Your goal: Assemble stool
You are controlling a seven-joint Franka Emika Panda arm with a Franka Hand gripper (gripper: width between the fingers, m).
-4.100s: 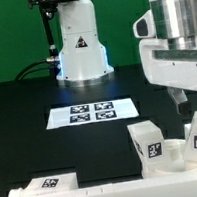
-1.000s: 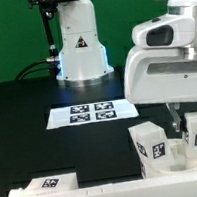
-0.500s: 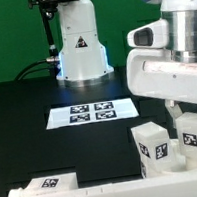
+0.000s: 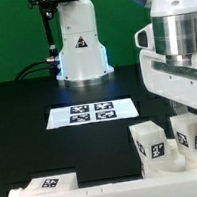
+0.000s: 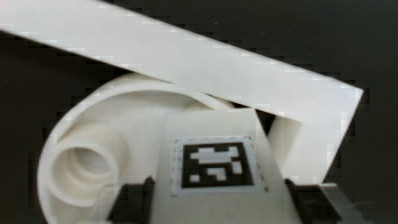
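Note:
My gripper [image 4: 187, 122] reaches down at the exterior view's right and is shut on a chunky white stool leg [image 4: 190, 137] with a square tag. In the wrist view the gripper [image 5: 217, 206] has one dark finger [image 5: 135, 202] on each side of that tagged leg [image 5: 217, 150]. The round white seat [image 5: 86, 125], with a round hole, lies right beside and under the leg. A second tagged leg [image 4: 148, 145] stands upright just to the exterior view's left of the held one.
The marker board [image 4: 91, 112] lies flat mid-table, in front of the white robot base [image 4: 79, 43]. Another tagged white part [image 4: 49, 183] lies at the front left by a white rail [image 4: 89, 194]. A white bar [image 5: 214, 62] crosses the wrist view beyond the seat.
The arm came down over the right-hand leg, and its fingers now flank it. That leg has since shifted a little toward the exterior view's left, closer to the other leg.

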